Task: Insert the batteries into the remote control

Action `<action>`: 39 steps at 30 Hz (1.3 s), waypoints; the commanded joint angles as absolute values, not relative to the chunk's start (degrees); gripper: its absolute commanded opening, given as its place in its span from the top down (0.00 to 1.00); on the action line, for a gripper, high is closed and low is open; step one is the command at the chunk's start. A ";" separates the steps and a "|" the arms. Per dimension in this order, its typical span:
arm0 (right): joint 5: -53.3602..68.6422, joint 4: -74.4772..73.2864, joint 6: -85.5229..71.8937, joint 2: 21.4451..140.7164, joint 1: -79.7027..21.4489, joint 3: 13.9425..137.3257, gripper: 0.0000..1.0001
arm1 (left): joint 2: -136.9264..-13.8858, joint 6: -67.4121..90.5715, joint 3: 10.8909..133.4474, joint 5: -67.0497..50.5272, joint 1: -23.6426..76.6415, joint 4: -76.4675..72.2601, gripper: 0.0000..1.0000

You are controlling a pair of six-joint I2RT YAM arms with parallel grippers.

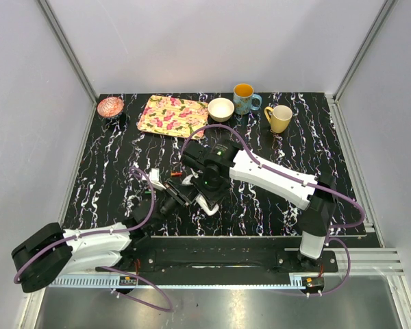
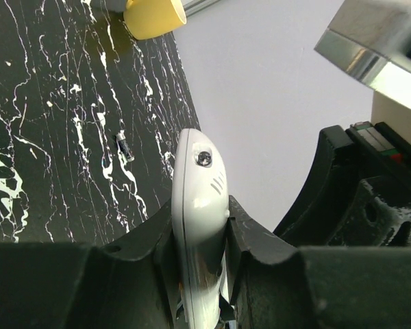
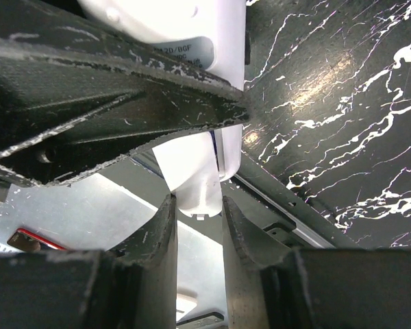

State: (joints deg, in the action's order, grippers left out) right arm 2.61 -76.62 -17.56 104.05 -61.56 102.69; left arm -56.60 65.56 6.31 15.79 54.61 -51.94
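Observation:
The white remote control (image 2: 197, 179) stands edge-on between the pads of my left gripper (image 2: 200, 221), which is shut on it above the table. In the right wrist view the remote control (image 3: 192, 31) shows at the top, crossed by the left gripper's black finger. Just below it a smaller white cover piece (image 3: 192, 175) with a small end tab sits between the fingertips of my right gripper (image 3: 197, 202), both pads touching it. From above, the two grippers (image 1: 181, 197) (image 1: 207, 190) meet at the table's middle front. One dark battery (image 2: 125, 146) lies on the marbled table beyond the remote.
Along the back edge stand a pink dish (image 1: 110, 106), a floral tray (image 1: 172, 115), a white bowl (image 1: 221, 109), a blue mug (image 1: 244, 98) and a yellow mug (image 1: 279, 118). Small loose bits (image 1: 154, 173) lie left of the grippers. A metal rail (image 1: 212, 255) runs along the near edge.

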 commanded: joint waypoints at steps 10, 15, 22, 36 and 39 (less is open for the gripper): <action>2.55 -86.92 -17.23 104.15 -62.05 104.50 1.00 | -53.96 63.28 9.14 16.96 55.11 -53.52 1.00; 2.02 -86.66 -17.05 104.59 -62.05 105.03 1.00 | -54.23 63.28 9.32 16.70 55.90 -54.84 1.00; 1.58 -84.90 -17.75 104.59 -62.14 105.03 1.00 | -53.44 63.63 8.35 16.61 56.69 -58.00 1.00; 1.58 -81.39 -19.51 104.85 -62.05 107.22 1.00 | -54.23 62.93 8.26 15.21 57.74 -61.35 1.00; 1.85 -81.65 -19.51 104.85 -61.96 107.93 1.00 | -53.97 62.49 8.26 15.38 57.92 -60.38 1.00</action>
State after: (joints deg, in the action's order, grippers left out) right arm 2.52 -79.09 -18.52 104.22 -61.58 104.73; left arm -54.48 63.24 6.42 16.47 56.86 -54.76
